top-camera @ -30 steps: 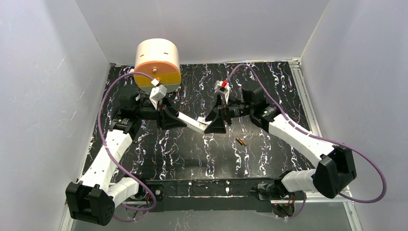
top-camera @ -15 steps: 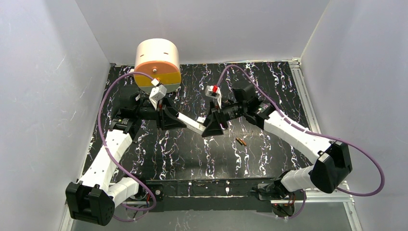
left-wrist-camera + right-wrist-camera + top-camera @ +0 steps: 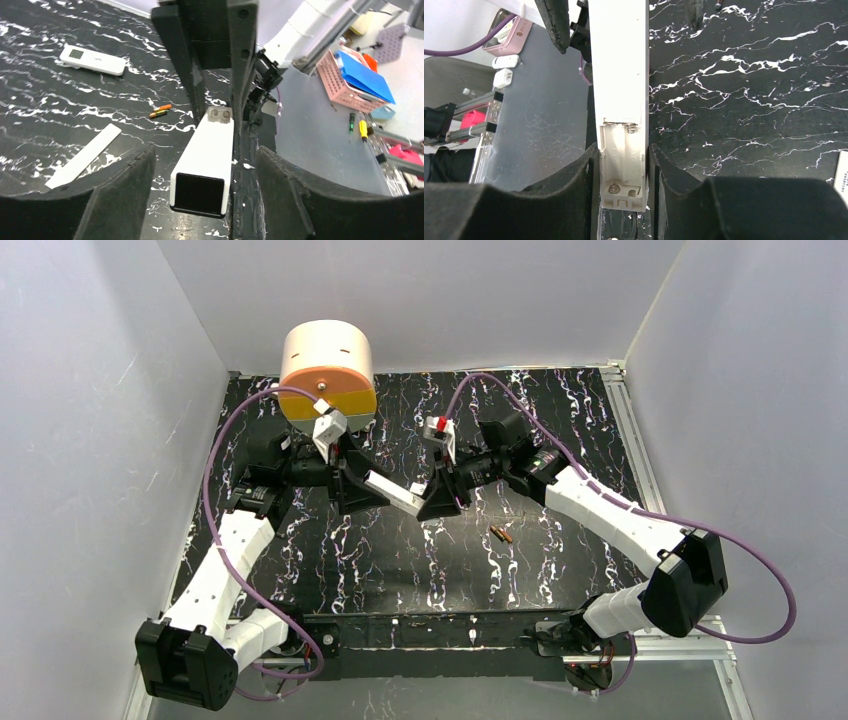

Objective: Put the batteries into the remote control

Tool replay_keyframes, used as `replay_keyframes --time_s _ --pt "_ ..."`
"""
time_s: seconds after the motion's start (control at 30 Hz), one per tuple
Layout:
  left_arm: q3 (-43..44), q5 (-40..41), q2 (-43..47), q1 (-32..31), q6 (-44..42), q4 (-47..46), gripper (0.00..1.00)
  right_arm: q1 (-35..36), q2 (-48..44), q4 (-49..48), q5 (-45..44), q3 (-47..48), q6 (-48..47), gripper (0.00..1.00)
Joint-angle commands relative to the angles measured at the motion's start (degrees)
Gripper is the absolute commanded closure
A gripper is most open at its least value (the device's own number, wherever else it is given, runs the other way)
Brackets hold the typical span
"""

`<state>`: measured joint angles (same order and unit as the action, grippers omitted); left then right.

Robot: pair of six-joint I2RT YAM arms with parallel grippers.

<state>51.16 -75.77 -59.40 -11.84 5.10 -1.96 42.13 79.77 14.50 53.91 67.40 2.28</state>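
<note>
The remote control [image 3: 392, 492] is a long white body held in the air between the two arms. Its open battery bay [image 3: 621, 155] shows springs and contacts and holds nothing. My right gripper [image 3: 622, 149] is shut on that end, with a pad pressed on each side. My left gripper [image 3: 205, 150] stands open around the black-capped end [image 3: 197, 192], with a gap on both sides. In the top view the left gripper [image 3: 365, 483] and right gripper [image 3: 437, 502] face each other. The two copper-orange batteries [image 3: 501, 534] lie together on the black table [image 3: 400, 570]; they also show as batteries [image 3: 161, 111] below the remote.
A flat white strip [image 3: 82, 156] lies on the table. A small white device with a display window [image 3: 92, 58] lies farther off. A peach and orange drum [image 3: 327, 375] stands at the back left. The table's edge and outside clutter [image 3: 357, 80] show beyond.
My right gripper has moved a little left and closed on the remote's bay end. My left gripper, shut on the other end before, has opened.
</note>
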Motion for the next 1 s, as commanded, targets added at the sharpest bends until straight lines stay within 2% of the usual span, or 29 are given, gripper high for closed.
replay_keyframes --time_s 0.0,0.27,0.33,0.43,0.53,0.6,0.8,0.87,0.97 --pt "2.3 9.0 1.3 -0.2 5.7 -1.5 0.26 0.4 -1.7 -3.0 -3.6 1.9 2.1 0.94" --pt "6.3 26.2 -2.9 -0.1 29.2 -2.0 0.02 0.3 -4.1 -11.1 -17.5 0.0 9.1 0.95" --pt "3.4 29.8 -2.2 -0.2 35.9 -6.4 0.01 0.3 -4.4 -12.6 -22.5 -0.3 10.2 0.96" --pt "-0.7 35.6 -0.4 -0.2 43.5 -11.3 0.01 0.5 -4.6 -14.0 -29.7 -1.0 12.0 0.95" --pt "-1.5 36.3 -1.2 -0.3 48.8 -13.0 0.02 2.0 -4.4 -16.7 -34.6 -1.2 13.1 0.95" --pt "-2.2 35.6 -1.7 -0.8 51.6 -16.0 0.05 3.4 -3.4 -15.7 -38.4 0.0 12.7 0.95" --pt "-5.3 41.2 -1.7 -2.0 56.3 -20.6 0.09 7.2 -1.3 -11.8 -47.2 2.6 13.0 0.95" --pt "-5.7 42.2 -2.8 -2.8 57.6 -21.7 0.13 8.5 -0.8 -11.5 -48.3 3.1 13.3 0.95" --pt "-5.1 41.7 -5.1 -3.8 58.9 -21.9 0.24 9.7 0.3 -11.2 -49.5 3.6 14.1 0.95"
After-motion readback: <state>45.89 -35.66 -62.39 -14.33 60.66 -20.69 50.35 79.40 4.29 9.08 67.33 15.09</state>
